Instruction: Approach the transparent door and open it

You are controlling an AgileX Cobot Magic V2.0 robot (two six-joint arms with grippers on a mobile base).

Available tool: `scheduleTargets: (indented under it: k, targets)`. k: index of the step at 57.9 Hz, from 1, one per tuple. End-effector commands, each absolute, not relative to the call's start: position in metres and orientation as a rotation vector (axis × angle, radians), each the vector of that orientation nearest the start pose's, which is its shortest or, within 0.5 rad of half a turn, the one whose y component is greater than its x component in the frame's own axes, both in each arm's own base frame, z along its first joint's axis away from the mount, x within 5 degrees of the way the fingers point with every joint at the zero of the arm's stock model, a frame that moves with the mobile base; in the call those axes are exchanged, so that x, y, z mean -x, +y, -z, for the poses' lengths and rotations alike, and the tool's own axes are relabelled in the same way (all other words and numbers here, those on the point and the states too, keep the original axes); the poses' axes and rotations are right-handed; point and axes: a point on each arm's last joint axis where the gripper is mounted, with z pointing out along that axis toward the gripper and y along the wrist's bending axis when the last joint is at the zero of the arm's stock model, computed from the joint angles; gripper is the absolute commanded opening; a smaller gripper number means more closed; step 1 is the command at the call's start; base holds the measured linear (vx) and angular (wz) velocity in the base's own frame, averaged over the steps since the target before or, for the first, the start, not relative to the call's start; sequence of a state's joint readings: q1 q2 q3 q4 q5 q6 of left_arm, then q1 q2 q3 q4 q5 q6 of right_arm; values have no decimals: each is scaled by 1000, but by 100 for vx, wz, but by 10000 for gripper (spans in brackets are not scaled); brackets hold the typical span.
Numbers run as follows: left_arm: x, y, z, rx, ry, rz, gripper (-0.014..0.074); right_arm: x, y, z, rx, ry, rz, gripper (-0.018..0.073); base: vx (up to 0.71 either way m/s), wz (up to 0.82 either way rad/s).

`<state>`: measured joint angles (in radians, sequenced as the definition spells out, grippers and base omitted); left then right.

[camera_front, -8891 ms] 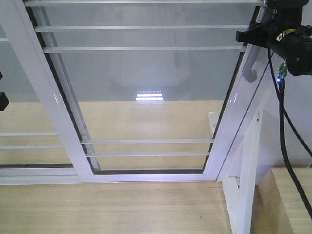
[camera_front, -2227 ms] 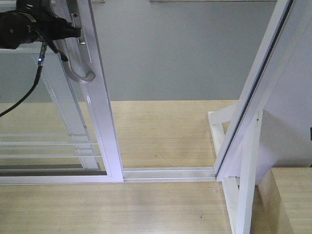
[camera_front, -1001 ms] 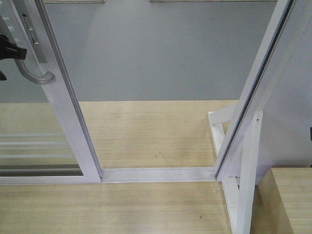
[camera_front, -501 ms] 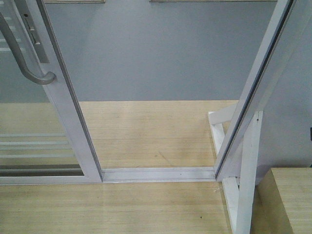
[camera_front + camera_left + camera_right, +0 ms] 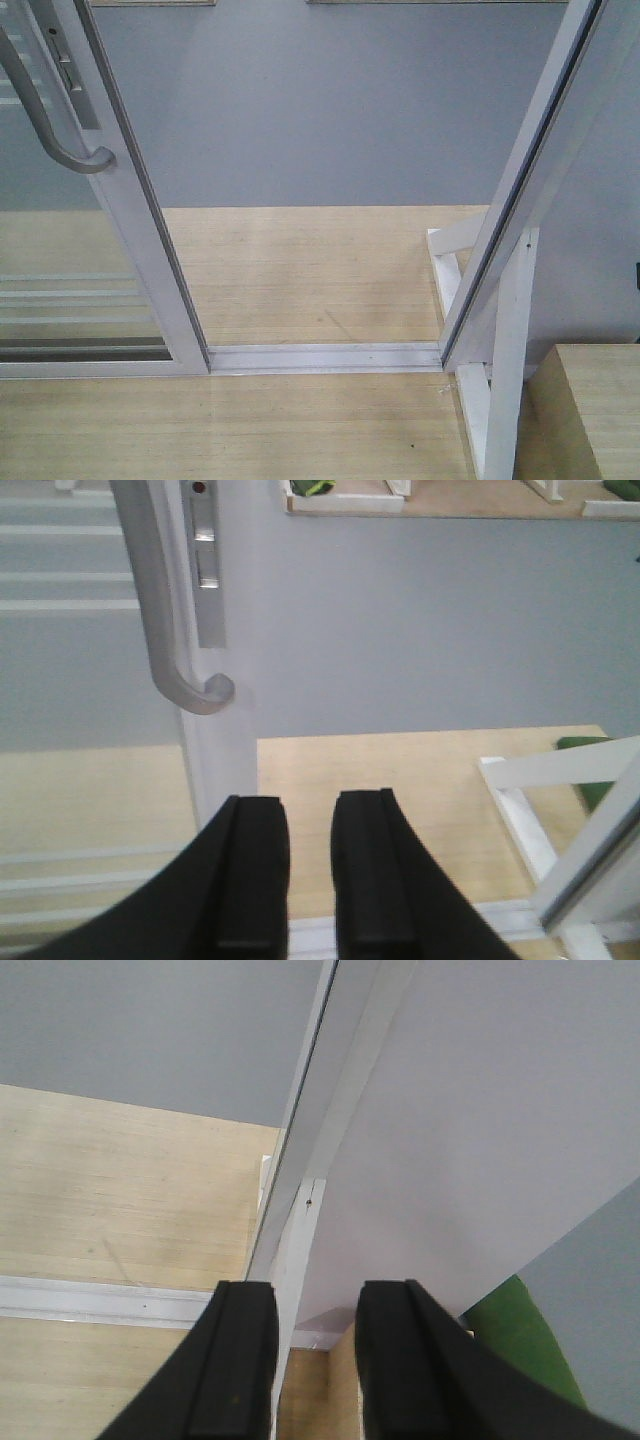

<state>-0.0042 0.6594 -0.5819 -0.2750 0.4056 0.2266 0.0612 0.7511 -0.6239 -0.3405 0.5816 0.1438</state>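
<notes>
Left wrist view: my left pincer [image 5: 308,875] hangs slightly spread, gripping nothing — the transparent door [image 5: 120,200] stands slid left, its handle [image 5: 165,610] above-left. A wide doorway gapes to the white jamb [image 5: 530,170]; my right pincer [image 5: 305,1360] is spread too.

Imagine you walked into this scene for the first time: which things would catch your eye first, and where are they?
First, the wide open gap in the middle of the front view, with the bare floor track running across it. Next, the transparent door pushed to the left, its curved handle at top left. In the wrist views, the left gripper sits just below that handle with its fingers slightly apart, and the right gripper faces the white door frame.
</notes>
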Motion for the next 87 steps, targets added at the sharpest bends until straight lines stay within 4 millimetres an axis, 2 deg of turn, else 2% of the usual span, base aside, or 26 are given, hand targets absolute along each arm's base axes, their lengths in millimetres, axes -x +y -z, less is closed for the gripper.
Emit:
scheduleTargets:
  k: [1,7,18,26,34,78,87]
  targets:
    - [-126,-5,-319,-49,1765,35,211,-149,-8,-320,131,2065,254,295,0,0]
    - [-105,-1,-296,-38,1639,-24,141,-149,-8,-320,131,2066,255,295,0,0]
    - [-78,0,-252,73,1541,69,-4,-149,-8,-320,131,2066,255,295,0,0]
    - [-65,0,-221,13,1521,16,-8,-149,-8,-320,131,2066,255,295,0,0]
    - [-56,0,-201,10,1471,12,-8,-149,-8,-320,132,2065,256,295,0,0]
    - [-57,0,-200,15,1507,15,-8,-148,-8,-319,126,2087,258,295,0,0]
    - [-57,0,-200,15,1507,15,-8,-140,-10,-307,172,2075,308,275,0,0]
